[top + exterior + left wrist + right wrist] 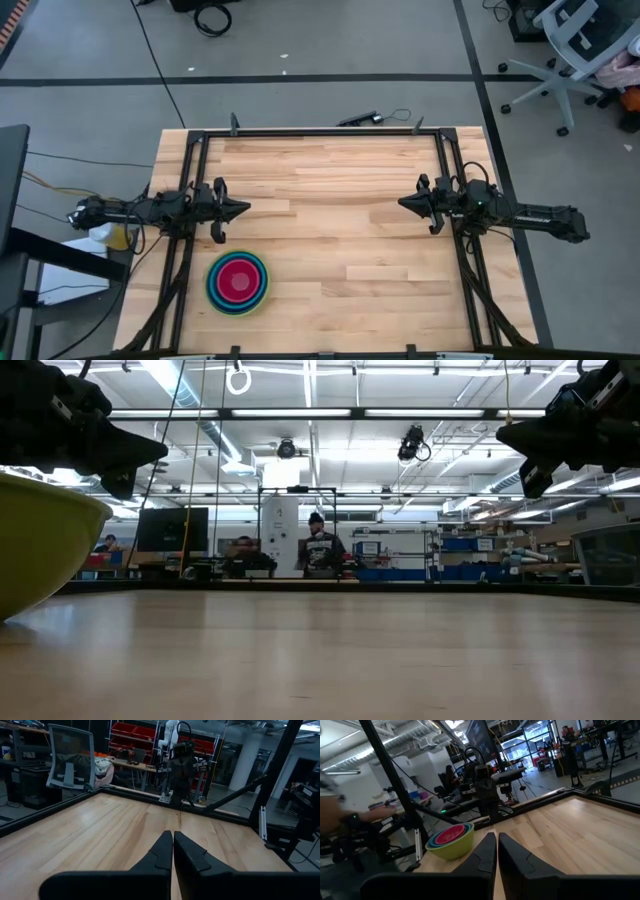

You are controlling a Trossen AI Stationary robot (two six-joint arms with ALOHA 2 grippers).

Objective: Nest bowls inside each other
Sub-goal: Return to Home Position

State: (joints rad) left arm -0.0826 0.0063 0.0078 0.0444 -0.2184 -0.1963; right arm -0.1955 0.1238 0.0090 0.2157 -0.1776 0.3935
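Note:
The bowls sit nested in one stack on the table near its front left: a yellow-green one outside, blue and green rims within, a magenta-red one in the middle. The stack rests on its base; the low view shows its yellow-green wall at the left edge. My left gripper hangs shut above the table's left side, just beyond the stack, pointing level toward the right. My right gripper hangs shut above the right side, pointing left. My left gripper and my right gripper hold nothing.
A black frame runs along the table's far edge and down both sides. Bare wood lies between the two grippers and right of the stack. People sit at desks far behind the table. An office chair stands on the floor at the far right.

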